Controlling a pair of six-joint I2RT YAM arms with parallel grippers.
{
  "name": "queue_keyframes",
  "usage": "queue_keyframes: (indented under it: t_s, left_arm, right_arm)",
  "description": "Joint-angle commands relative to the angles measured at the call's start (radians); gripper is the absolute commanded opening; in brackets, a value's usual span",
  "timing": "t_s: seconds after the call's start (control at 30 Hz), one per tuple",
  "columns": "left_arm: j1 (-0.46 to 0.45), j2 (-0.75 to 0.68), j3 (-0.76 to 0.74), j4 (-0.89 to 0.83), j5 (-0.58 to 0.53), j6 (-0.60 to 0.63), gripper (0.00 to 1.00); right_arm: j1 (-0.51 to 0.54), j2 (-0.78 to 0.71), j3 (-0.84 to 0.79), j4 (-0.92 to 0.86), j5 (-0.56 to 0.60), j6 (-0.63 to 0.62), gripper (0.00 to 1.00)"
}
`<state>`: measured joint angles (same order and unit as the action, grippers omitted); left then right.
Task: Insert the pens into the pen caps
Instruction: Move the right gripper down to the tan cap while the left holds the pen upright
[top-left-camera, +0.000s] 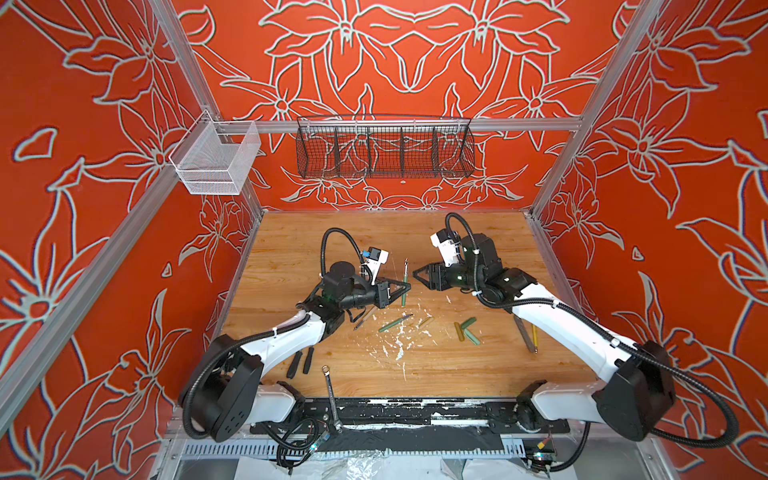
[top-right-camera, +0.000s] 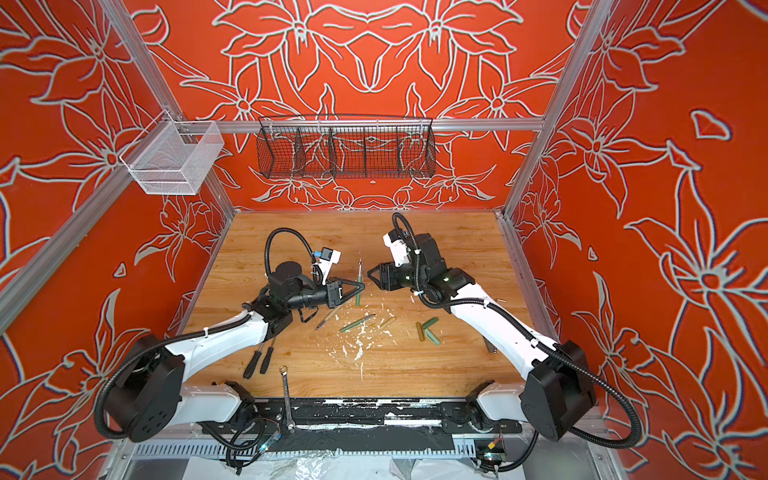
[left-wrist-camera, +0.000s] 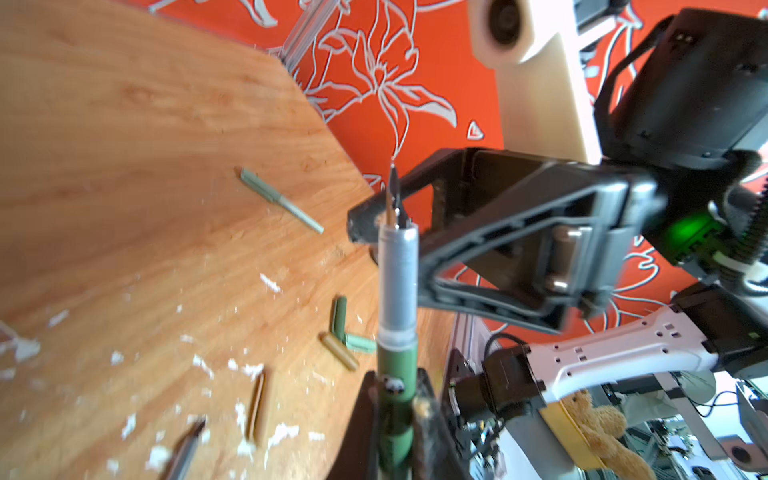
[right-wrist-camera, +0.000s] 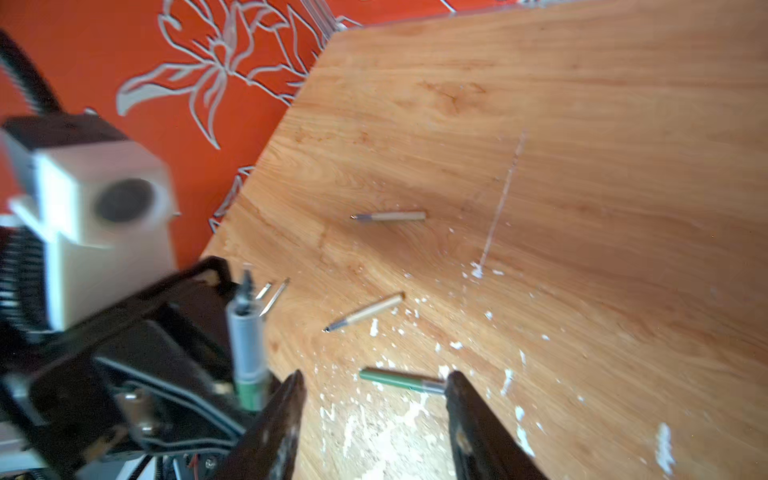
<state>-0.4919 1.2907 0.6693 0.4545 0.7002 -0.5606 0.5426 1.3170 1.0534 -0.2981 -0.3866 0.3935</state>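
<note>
The held pen (left-wrist-camera: 397, 286) runs off the left wrist picture's edge, lower barrel buried between the left fingers (left-wrist-camera: 362, 432). In the right wrist view the camera housing (right-wrist-camera: 104, 208) is blurred, and a right finger (right-wrist-camera: 473, 415) covers the tip of a green pen (right-wrist-camera: 399, 380). In a top view the left arm (top-left-camera: 282, 340) hides the shafts of the screwdrivers (top-left-camera: 295, 365).

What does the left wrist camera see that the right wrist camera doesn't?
Only the left wrist view shows three pen caps huddled together and a teddy bear beyond the wooden table. Only the right wrist view shows a beige pen and a second beige pen lying on the wood. Both show the green pen clamped in the left end effector, the table and white flecks.
</note>
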Motion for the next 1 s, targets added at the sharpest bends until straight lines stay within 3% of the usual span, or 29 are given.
queue_keyframes:
  t_s: [0.0,0.17,0.43,0.63,0.97]
  left_arm:
    - [0.003,-0.077,0.062,-0.351,-0.013,0.148,0.00]
    - [0.003,-0.138,0.127,-0.635,-0.044,0.241,0.00]
    - [0.003,-0.201,0.166,-0.908,0.015,0.326,0.00]
    - [0.003,-0.223,0.187,-0.981,0.036,0.378,0.00]
    - [0.003,-0.211,0.183,-0.941,0.056,0.360,0.00]
  right_arm:
    - [-0.006,-0.003,-0.020,-0.223,0.143,-0.042,0.60]
    - [-0.006,0.004,-0.089,-0.287,0.188,-0.036,0.60]
    - [-0.004,0.031,-0.157,-0.358,0.248,-0.033,0.61]
    - [-0.004,0.064,-0.182,-0.366,0.270,-0.039,0.59]
    - [-0.004,0.125,-0.187,-0.375,0.320,-0.038,0.45]
